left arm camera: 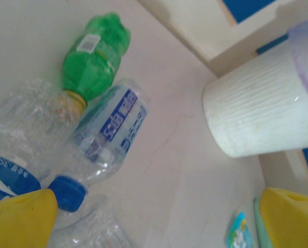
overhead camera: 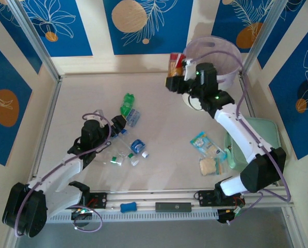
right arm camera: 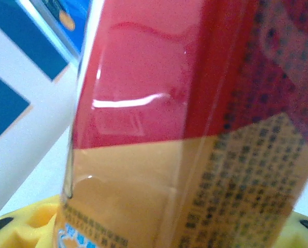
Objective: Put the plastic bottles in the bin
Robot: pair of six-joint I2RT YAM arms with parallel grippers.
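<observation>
A red-and-amber labelled bottle (overhead camera: 175, 64) is clamped in the right gripper (overhead camera: 175, 78), just beside the rim of the bin (overhead camera: 230, 77) and not yet over its mouth. What lies inside the bin cannot be told. On the table (overhead camera: 164, 129) a green bottle (left arm camera: 94, 57), a blue-labelled clear bottle (left arm camera: 112, 124) and other clear bottles (overhead camera: 138, 146) are left. The left gripper (overhead camera: 120, 124) is spread wide above them, empty. Most of the task is judged undone.

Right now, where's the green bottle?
Top view: the green bottle lies left of centre on the table, just beyond the blue-labelled clear bottle, ahead of the left hand.
</observation>
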